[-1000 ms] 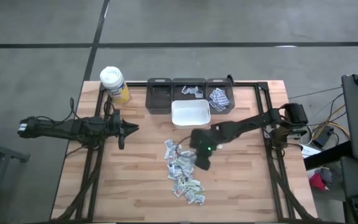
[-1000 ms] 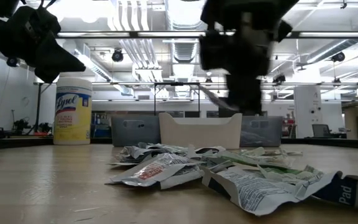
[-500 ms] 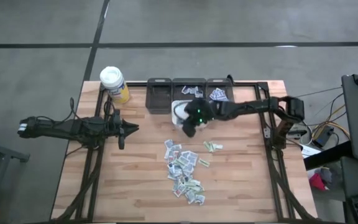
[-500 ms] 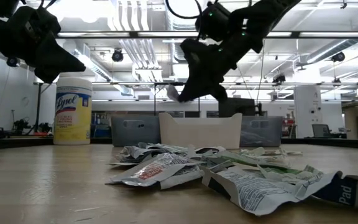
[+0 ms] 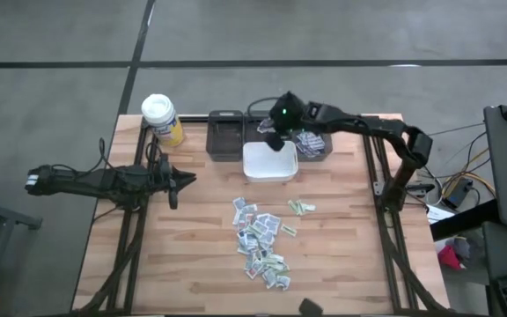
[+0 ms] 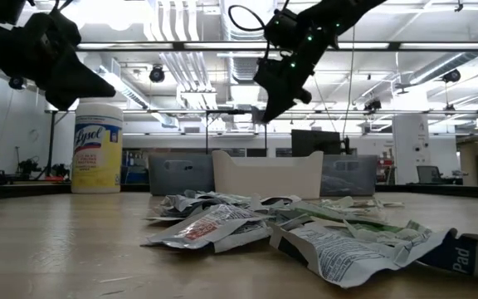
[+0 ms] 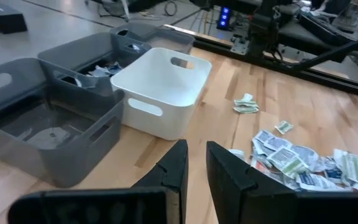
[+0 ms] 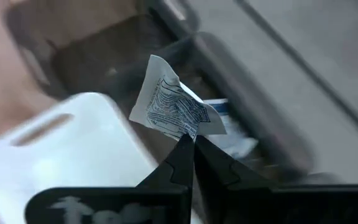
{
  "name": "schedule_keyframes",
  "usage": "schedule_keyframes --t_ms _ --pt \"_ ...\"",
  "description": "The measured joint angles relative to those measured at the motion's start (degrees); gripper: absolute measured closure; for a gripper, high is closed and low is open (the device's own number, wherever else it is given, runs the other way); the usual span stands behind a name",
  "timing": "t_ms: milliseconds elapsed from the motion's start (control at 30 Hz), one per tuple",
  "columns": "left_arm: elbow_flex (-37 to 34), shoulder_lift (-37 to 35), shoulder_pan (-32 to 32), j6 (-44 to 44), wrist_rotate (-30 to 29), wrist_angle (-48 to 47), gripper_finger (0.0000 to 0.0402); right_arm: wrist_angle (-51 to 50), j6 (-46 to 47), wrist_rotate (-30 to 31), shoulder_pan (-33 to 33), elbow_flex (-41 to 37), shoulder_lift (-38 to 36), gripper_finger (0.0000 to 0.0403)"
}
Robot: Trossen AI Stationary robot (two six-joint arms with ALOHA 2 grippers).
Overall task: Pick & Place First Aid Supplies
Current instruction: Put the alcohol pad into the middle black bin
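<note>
The first aid supplies are small white-grey packets heaped in a pile point(image 5: 262, 239) point(image 6: 305, 228) point(image 7: 303, 163) flat on the wood, near the table's near edge, with two strays point(image 5: 303, 208) beside it. My right gripper point(image 5: 269, 137) point(image 6: 264, 112) point(image 8: 192, 138) hangs high over the seam between the white bin point(image 5: 269, 162) and the middle grey bin point(image 5: 267, 123), shut on one packet point(image 8: 173, 109). My left gripper point(image 5: 188, 181) point(image 7: 196, 149) waits at the table's left with a narrow gap between its fingers, touching nothing. My right gripper pinches a crumpled white packet with dark blue print by one corner point(image 8: 189, 132), between its two fingertips. The fingers slant downward from the far right. The packet is lifted clear, sticking out beyond the fingertips above the bins.
Three grey bins point(image 5: 225, 137) point(image 5: 312, 137) line the far edge, two holding packets, with the white bin point(image 7: 160, 93) in front of them. A white-lidded yellow bottle point(image 5: 162, 120) point(image 6: 97, 147) stands at the far left corner. Bare wood lies left of the pile.
My right gripper has risen from just above the pile and swung toward the far edge, passing over the white bin with a packet in its fingertips, until it reached the grey bins. The pile, hidden in part by the arm before, now shows whole.
</note>
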Motion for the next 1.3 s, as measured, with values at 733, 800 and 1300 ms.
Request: schedule_keyframes --t_ms 733,800,1300 --pt "0.00 0.00 0.02 0.31 -6.23 -0.19 0.0348 -21.56 -35.28 0.47 -6.01 19.72 14.79 0.0394" --pt "0.00 0.00 0.02 0.33 -6.23 -0.21 0.0348 -26.69 -35.67 0.36 -6.06 23.97 18.15 0.0394" --pt "0.01 0.02 0.06 0.33 -7.74 -0.39 0.0348 -50.92 -35.41 -8.26 -9.65 52.72 37.44 0.0394"
